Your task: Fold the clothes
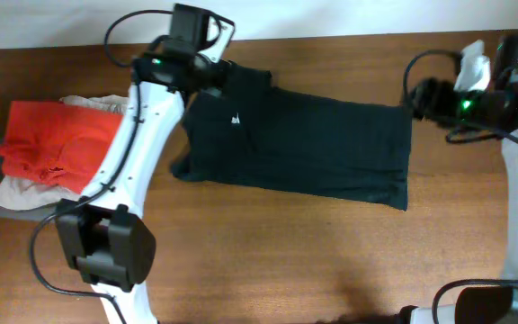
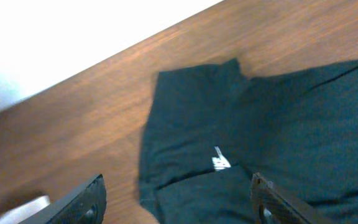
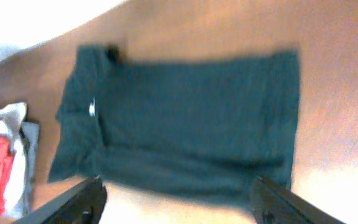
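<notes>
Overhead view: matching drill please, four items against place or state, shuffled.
1 black T-shirt
2 red garment
3 left gripper
4 right gripper

A open, off the hem end
B laid out mid-table
C open, above the logo end
D atop the beige and grey pile

Pairs: 1-B, 2-D, 3-C, 4-A

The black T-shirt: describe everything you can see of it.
The black T-shirt looks like soft, matte, dark fabric. It lies flat on the wooden table, folded into a long band running left to right. A small white logo shows near its left end, where the cloth is creased and layered. The right end is a fairly straight edge. The left gripper and the right gripper are at opposite ends, both open, and neither is closed on the cloth.
</notes>
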